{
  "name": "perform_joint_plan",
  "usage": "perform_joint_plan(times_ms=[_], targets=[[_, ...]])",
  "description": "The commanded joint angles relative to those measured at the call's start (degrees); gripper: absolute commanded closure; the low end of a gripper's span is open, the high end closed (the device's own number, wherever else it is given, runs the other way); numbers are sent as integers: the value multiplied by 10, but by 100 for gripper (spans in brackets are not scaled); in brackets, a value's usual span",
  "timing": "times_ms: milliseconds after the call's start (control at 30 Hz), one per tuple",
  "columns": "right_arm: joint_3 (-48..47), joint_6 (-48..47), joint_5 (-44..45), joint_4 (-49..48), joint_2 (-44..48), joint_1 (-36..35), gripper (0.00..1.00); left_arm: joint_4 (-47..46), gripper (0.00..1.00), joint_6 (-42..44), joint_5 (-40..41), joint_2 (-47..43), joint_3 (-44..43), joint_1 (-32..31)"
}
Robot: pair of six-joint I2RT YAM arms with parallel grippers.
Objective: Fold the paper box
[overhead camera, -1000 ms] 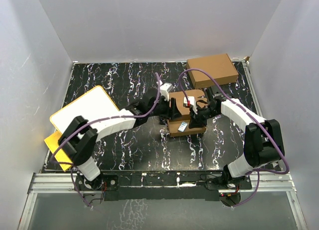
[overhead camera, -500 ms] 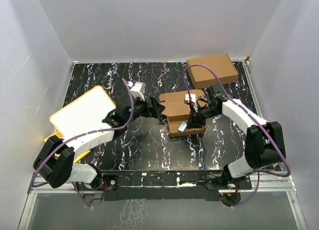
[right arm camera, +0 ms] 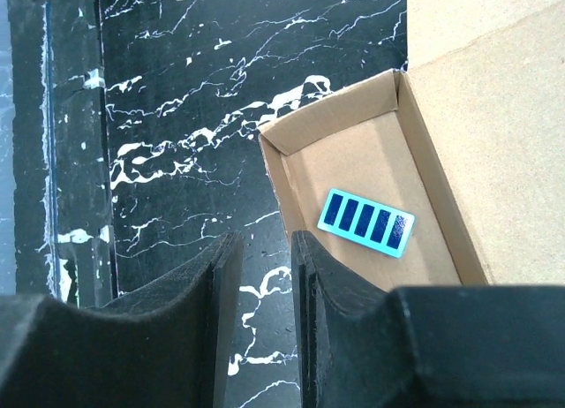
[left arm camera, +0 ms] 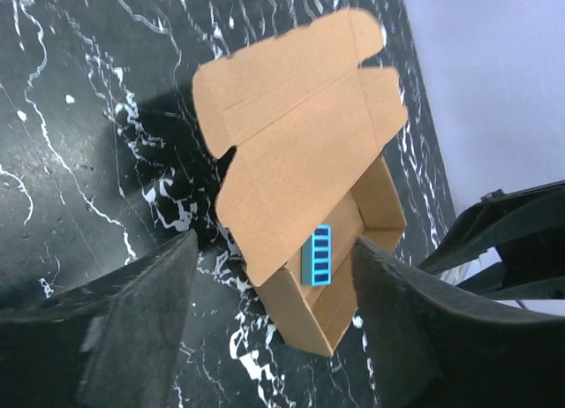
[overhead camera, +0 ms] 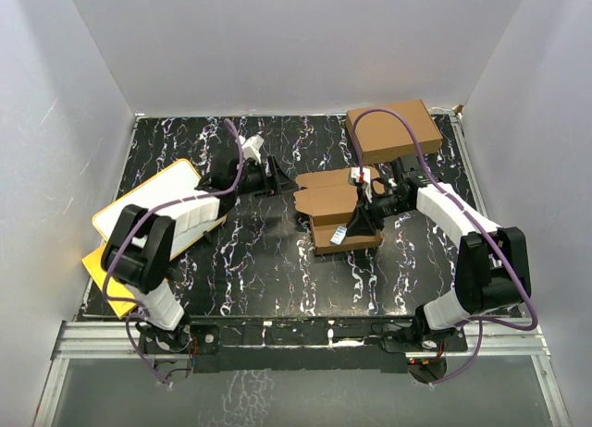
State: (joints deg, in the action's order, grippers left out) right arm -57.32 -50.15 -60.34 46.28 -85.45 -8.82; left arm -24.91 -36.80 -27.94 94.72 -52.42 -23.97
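One paper box (overhead camera: 326, 201) sits mid-counter (overhead camera: 259, 270), lid flap open. Both wrist views show one blue-striped card (right arm camera: 367, 222) inside it; only the top view shows one larger brown box (overhead camera: 393, 129). Left tool (left arm camera: 275, 249) spread wide, right tool (right arm camera: 265, 245) narrowly apart, neither holding anything

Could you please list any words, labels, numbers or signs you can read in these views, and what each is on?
None can be read.
The cyan sticker inside the paper box carries only dark bars, no letters or digits.
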Motion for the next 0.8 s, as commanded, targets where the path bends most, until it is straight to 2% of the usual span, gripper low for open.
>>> perform_joint_plan(times_ms=[0, 167, 367, 467, 667, 767], targets=[[-25, 0, -38, -26, 20, 5, 66, 82, 38, 13, -102, 63, -87, 13], [-25, 2, -37, -27, 19, 7, 66, 104, 48, 20, -151, 145, -152, 14], [-25, 1, -36, -27, 18, 8, 65, 90, 50, 5, -179, 179, -170, 13], [-24, 1, -36, -27, 16, 8, 65, 78, 55, -4, -190, 191, -175, 12], [-24, 1, -34, -27, 16, 8, 65, 78, 68, -9, -207, 219, -195, 7], [-25, 1, -35, -27, 15, 9, 65, 82, 83, -8, -210, 225, -199, 6]])
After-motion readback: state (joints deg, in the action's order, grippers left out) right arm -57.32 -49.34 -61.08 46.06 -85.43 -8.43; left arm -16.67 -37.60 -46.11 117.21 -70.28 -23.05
